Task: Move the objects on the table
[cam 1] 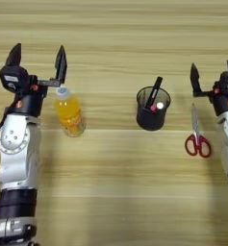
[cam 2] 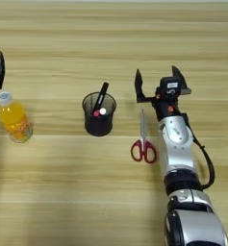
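On the surface [cam 1: 115, 192]: left claw [cam 1: 37, 60] wide, one finger just over bottle [cam 1: 69, 115] cap | right claw [cam 2: 157, 81] wide above scissors [cam 2: 143, 141] | risk: finger tips bottle; cup [cam 2: 99, 114] between

Two arms are seen, each clad in glossy silver-white shells, with matte black cuffs lower down. Small round screw recesses are visible on the forearm casings. Each black two-fingered end effector, left [cam 1: 37, 56] and right [cam 2: 157, 80], is made of tapered, pointed fingers, with small red-orange dots, possibly indicator lights. A black cable is looped beside the right forearm.
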You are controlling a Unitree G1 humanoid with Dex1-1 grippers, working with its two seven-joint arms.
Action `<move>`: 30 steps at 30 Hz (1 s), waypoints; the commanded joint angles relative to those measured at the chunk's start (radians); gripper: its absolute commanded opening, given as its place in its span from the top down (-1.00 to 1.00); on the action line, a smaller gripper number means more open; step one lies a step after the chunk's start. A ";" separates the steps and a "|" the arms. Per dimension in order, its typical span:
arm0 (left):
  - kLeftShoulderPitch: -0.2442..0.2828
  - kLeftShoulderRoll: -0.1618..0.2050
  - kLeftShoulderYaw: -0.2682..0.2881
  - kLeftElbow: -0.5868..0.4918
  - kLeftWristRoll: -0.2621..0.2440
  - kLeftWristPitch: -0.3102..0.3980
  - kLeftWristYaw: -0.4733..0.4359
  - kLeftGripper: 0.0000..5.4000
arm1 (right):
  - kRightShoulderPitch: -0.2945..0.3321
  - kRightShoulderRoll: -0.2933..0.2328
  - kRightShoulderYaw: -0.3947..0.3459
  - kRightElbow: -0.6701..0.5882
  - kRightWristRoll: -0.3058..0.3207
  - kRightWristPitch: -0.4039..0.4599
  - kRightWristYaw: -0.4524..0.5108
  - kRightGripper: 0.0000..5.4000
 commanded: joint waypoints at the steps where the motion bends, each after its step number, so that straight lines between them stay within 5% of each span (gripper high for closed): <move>1: 0.065 0.046 -0.038 -0.168 -0.095 0.174 -0.051 -1.00 | -0.013 0.003 0.003 0.007 -0.007 -0.010 -0.006 -0.99; 5: 0.143 0.088 -0.063 -0.243 -0.075 0.322 -0.050 -1.00 | -0.013 0.003 0.004 0.006 -0.011 -0.011 -0.009 -0.99; 8: 0.179 0.086 -0.052 -0.263 -0.099 0.420 -0.019 -1.00 | -0.013 0.003 0.004 0.005 -0.013 -0.013 -0.011 -0.99; 15: 0.247 0.085 -0.087 -0.256 -0.021 0.513 0.011 -1.00 | -0.011 0.003 0.005 0.004 -0.019 -0.021 -0.017 -0.99; 19: 0.283 0.091 -0.123 -0.236 0.129 0.454 0.068 -1.00 | -0.011 0.004 0.008 0.004 -0.020 -0.025 -0.021 -0.99; 30: 0.273 0.049 -0.126 -0.196 0.149 0.472 0.080 -1.00 | -0.011 0.007 0.012 0.003 -0.019 -0.026 -0.027 -0.99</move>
